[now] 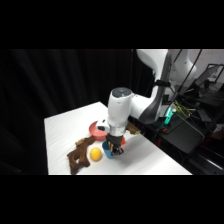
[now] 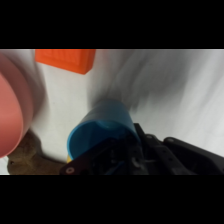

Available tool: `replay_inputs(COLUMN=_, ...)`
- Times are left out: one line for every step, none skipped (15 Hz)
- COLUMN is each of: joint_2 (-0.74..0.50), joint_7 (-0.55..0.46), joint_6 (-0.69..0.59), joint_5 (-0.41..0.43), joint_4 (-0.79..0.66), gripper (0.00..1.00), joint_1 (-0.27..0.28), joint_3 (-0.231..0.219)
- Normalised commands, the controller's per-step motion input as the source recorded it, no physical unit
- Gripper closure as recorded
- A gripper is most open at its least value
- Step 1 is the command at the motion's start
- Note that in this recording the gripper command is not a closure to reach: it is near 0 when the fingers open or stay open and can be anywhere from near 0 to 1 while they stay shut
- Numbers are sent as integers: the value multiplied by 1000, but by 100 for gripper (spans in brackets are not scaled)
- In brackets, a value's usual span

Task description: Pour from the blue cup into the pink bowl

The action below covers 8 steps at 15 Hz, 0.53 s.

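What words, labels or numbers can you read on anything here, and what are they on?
None can be read.
The blue cup, pink bowl and orange block show plain surfaces in the wrist view.
The equipment beside the table is too blurred to tell.

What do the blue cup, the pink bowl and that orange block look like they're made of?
The blue cup looks like plastic: one even bright colour, a thin smooth rim. The pink bowl looks the same, plain, uniformly coloured, smooth, probably plastic. The orange block has flat faces, straight edges and a matte solid colour; plastic, foam or painted wood, I can't tell which.
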Motion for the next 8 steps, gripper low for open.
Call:
replay_inputs(joint_2=22, joint_7=259, joint_6=-108, joint_5=-143, joint_4=134, gripper=8, joint_1=229, joint_3=-218)
replay_inputs(joint_2=-58, joint_7=189, joint_6=-184, joint_5=-103, joint_4=93, gripper=0, joint_1=163, joint_3=-159)
replay_inputs(joint_2=-177, joint_7=131, joint_6=-233, joint_5=-107, joint_4=29, gripper=0, joint_1=117, joint_3=-126)
replay_inputs(joint_2=-261, joint_7=110, joint_6=-251, joint_5=-122, joint_4=-19, gripper=0, joint_1=91, joint_3=-107)
replay_inputs(joint_2=-367, joint_7=96, joint_6=-321, joint_5=-145, joint_4=-68, gripper=0, joint_1=76, joint_3=-101)
replay_inputs(joint_2=-416, joint_7=106, joint_6=-326, joint_5=-151, joint_4=-102, gripper=0, joint_1=51, joint_3=-85)
replay_inputs(joint_2=-410, joint_7=89, joint_6=-345, joint_5=-156, joint_4=-95, gripper=0, joint_1=12, joint_3=-50)
replay_inputs(joint_2=-364, joint_7=81, joint_6=-349, joint_5=-152, joint_4=-73, gripper=0, joint_1=-28, joint_3=-4)
